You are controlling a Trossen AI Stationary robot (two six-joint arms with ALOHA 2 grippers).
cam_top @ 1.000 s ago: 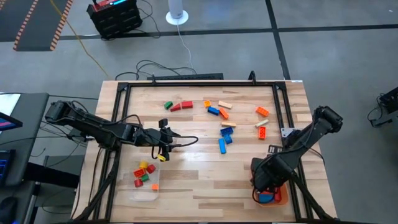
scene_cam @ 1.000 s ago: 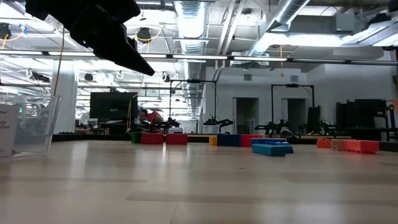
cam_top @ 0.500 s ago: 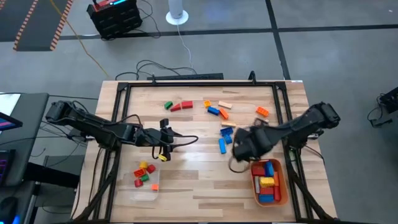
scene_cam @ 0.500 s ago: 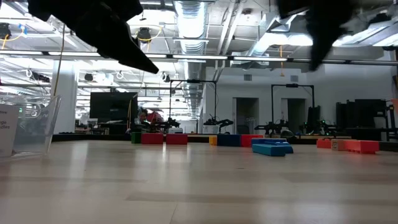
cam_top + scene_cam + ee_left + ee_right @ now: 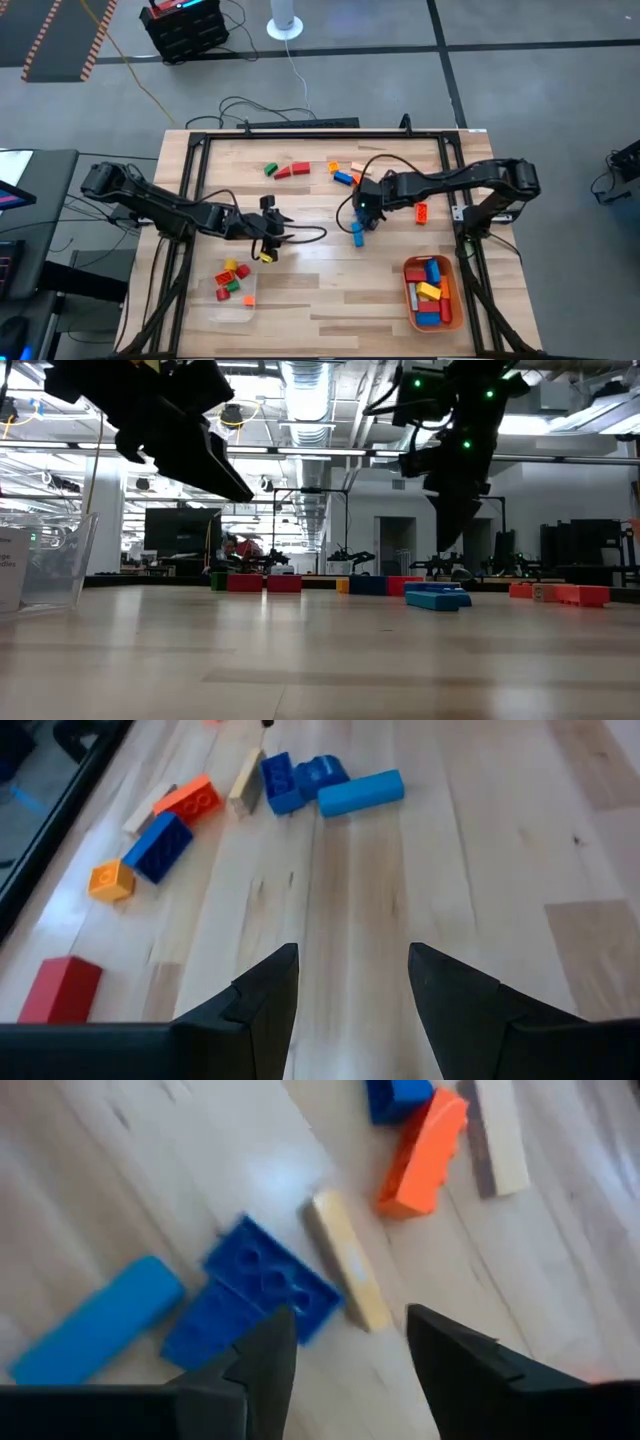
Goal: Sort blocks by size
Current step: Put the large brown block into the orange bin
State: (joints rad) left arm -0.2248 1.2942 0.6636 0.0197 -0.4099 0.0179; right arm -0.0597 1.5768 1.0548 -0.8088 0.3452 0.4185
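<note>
Your right gripper hangs with fingers released over the dark blue brick, probably lining up a pick. Left gripper waits, fingers released, empty.

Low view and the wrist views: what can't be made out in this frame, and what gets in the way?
- Low view: the clear tray is cut off by the left edge, so its blocks can't be seen.
- Low view: the orange tray doesn't show at all.
- Right wrist view: motion blur hides the studs on the light blue bar.
- Left wrist view: the red block is cut by the left end effector housing.
</note>
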